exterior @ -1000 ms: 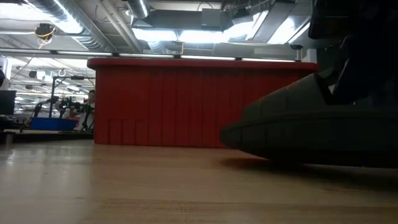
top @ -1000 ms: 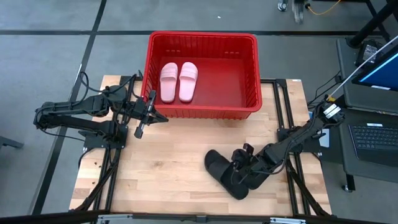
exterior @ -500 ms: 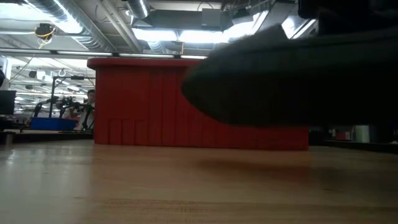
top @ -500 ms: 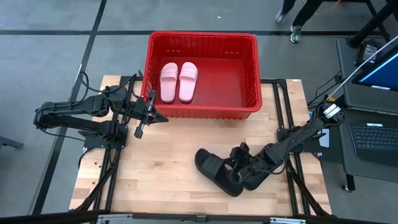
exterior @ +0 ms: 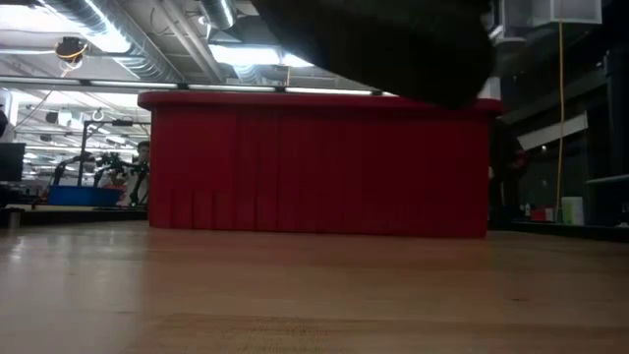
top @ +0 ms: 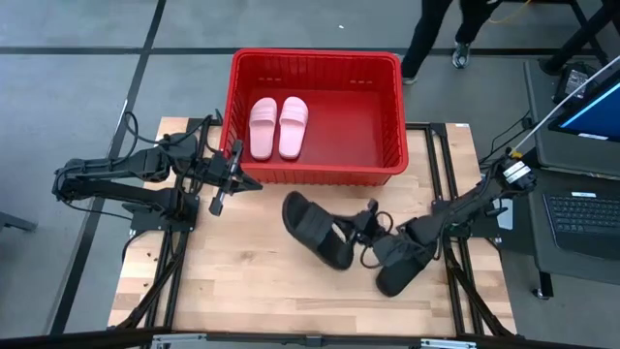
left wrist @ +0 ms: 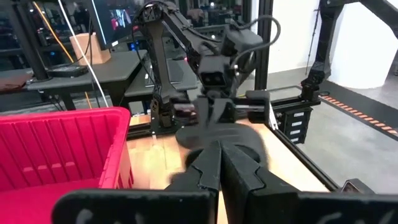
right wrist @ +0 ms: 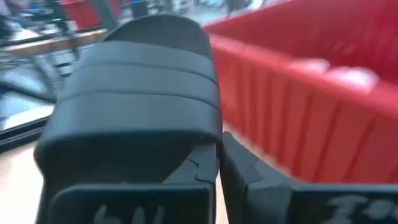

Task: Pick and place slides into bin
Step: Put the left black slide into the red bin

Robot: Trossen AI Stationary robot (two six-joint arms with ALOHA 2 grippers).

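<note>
Two pale pink slides [top: 279, 127] lie side by side, soles down, on the floor of the red bin [top: 387, 155] at the table's far edge. My right gripper [top: 365, 233] is shut on one black slide [top: 315, 229] and holds it above the table's middle, just in front of the bin. It also shows at the top of the low view [exterior: 393, 39]. The other black slide [top: 402, 268] lies on the table under my right arm. My left gripper [top: 235, 180] is shut and empty beside the bin's near left corner. My right gripper holds the black slide at its side next to the ribbed broad strap [right wrist: 146, 99]. The fingers [right wrist: 202, 171] come roughly level from the table's right. The exact spot of contact is hidden by the fingers and the strap. The slide is lifted clear of the table.
The bin's near wall [exterior: 314, 162] stands close behind the lifted slide. The bin's right half [top: 363, 121] holds nothing. A person walks on the floor beyond the table's far edge [top: 436, 29]. A laptop [top: 581, 218] sits off the table's right.
My right gripper has risen and gone toward the table's far left, toward the bin, carrying one black slide. That slide has been lifted clear of the table and away from the other black slide, which stays on the wood.
</note>
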